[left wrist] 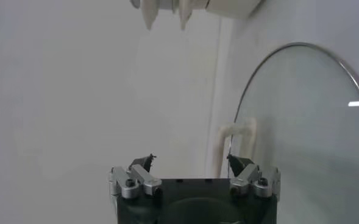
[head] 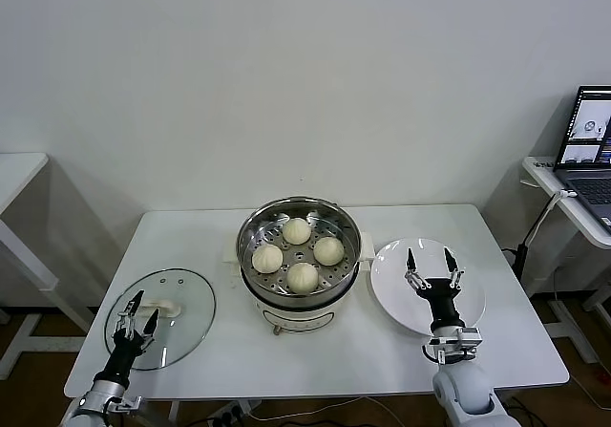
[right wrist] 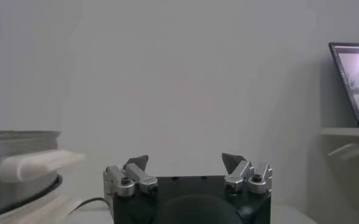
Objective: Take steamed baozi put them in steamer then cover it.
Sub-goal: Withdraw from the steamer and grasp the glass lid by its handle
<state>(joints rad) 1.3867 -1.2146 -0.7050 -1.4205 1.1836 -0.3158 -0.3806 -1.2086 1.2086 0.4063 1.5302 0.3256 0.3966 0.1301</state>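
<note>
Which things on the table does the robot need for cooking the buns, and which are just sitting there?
Needed for the job:
- four steamed baozi, already in the pot
- steamer
- cover, lying flat on the table by the left gripper

Just lying about:
- white plate, under the right gripper
- laptop on the side table

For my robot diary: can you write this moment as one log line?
baozi: four in steamer | cover: on table, off pot | left tool: open over cover | right tool: open over plate

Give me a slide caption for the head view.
Four baozi in steamer; open left gripper over lid.
</note>
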